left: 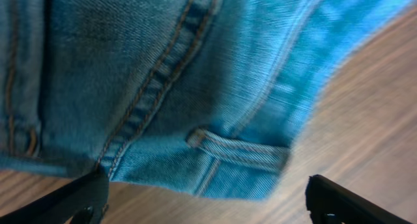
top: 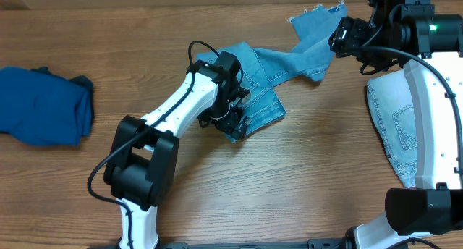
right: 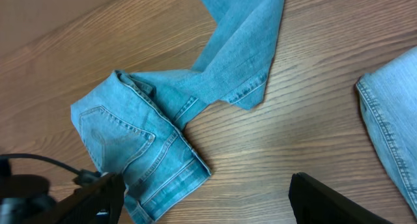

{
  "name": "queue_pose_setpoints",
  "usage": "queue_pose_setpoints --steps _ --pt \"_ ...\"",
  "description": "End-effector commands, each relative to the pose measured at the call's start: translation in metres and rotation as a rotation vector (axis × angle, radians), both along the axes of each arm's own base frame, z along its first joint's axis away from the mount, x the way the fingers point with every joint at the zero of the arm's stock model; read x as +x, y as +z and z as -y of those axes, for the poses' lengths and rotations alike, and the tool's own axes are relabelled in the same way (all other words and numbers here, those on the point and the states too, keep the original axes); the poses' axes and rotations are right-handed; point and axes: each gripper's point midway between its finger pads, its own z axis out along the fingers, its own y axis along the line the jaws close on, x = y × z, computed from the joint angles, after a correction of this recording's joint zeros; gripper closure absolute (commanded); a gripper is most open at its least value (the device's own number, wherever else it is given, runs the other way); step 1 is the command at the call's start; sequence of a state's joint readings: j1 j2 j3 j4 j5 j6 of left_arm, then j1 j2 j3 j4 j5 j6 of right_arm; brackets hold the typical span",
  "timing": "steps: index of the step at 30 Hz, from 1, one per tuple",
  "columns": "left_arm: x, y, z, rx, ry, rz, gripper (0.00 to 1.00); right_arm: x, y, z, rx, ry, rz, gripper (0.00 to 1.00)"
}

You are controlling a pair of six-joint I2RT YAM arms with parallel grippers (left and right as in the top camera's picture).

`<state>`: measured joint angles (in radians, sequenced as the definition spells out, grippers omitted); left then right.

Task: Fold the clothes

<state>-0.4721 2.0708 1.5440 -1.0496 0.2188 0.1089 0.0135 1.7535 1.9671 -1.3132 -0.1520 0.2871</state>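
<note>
The light-blue jeans [top: 269, 72] lie bunched mid-table, one leg running up-right to a frayed hem [top: 318, 19]. My left gripper [top: 238, 124] hovers over their waist end, open. In the left wrist view the denim [left: 195, 87] with seams and a belt loop fills the frame, and the dark fingertips [left: 71, 198] stand wide apart with nothing between them. My right gripper [top: 337, 40] is up by the leg's hem, open. From the right wrist view the folded jeans [right: 146, 142] sit well below, and the gripper [right: 208, 204] holds nothing.
A paler washed denim piece [top: 394, 126] lies at the right under the right arm and shows as pale denim [right: 391, 126] in the right wrist view. A dark royal-blue garment [top: 43, 104] lies crumpled at the far left. Bare wooden table [top: 289, 184] spreads in front.
</note>
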Motion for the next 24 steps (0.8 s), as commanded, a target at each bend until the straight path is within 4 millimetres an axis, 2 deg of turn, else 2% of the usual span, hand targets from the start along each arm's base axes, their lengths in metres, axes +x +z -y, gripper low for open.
queue_pose_setpoints --steps 1,3,6,7,12,13,15,16,17,18,20,22,23,24 --pt "-0.005 -0.027 -0.006 0.112 -0.095 -0.001 0.05 -0.002 0.018 0.002 -0.007 0.000 0.052 0.16" --pt "0.004 -0.030 -0.010 0.214 -0.182 0.087 0.08 -0.001 0.019 0.002 -0.007 0.000 0.059 0.16" --pt "0.013 -0.030 0.005 0.269 -0.259 0.196 0.09 -0.001 0.019 0.002 -0.007 0.000 0.059 0.16" --pt "0.013 -0.032 0.007 0.294 -0.288 0.221 0.15 -0.001 0.019 0.002 -0.007 0.000 0.059 0.16" --pt "-0.005 -0.059 -0.003 0.334 -0.314 0.210 0.49 -0.001 0.019 0.002 -0.007 0.000 0.060 0.16" --pt "-0.009 -0.065 -0.007 0.339 -0.317 0.202 0.61 -0.001 0.019 0.002 -0.007 0.000 0.060 0.15" --pt "-0.012 -0.062 -0.014 0.382 -0.303 0.198 0.85 -0.001 0.019 0.002 -0.007 0.000 0.059 0.15" --pt "-0.009 -0.051 -0.018 0.414 -0.283 0.206 0.94 -0.001 0.019 0.002 -0.008 0.000 0.059 0.15" --pt "-0.007 -0.033 -0.017 0.418 -0.268 0.203 0.96 -0.001 0.018 0.003 -0.014 -0.004 0.059 0.15" --pt "-0.002 -0.004 -0.013 0.410 -0.229 0.217 0.96 0.000 0.018 0.008 -0.037 -0.019 0.059 0.15" --pt "0.014 0.071 -0.001 0.351 -0.156 0.309 0.96 -0.001 0.017 0.014 -0.065 -0.036 0.055 0.15" --pt "0.030 0.156 0.014 0.236 -0.086 0.456 0.96 -0.002 0.016 0.014 -0.068 -0.038 0.050 0.15" --pt "0.036 0.221 0.023 0.121 -0.028 0.577 0.96 -0.001 0.016 0.014 -0.068 -0.038 0.050 0.14" --pt "0.040 0.267 0.026 0.042 0.021 0.670 0.96 -0.001 0.015 0.015 -0.068 -0.041 0.050 0.14"
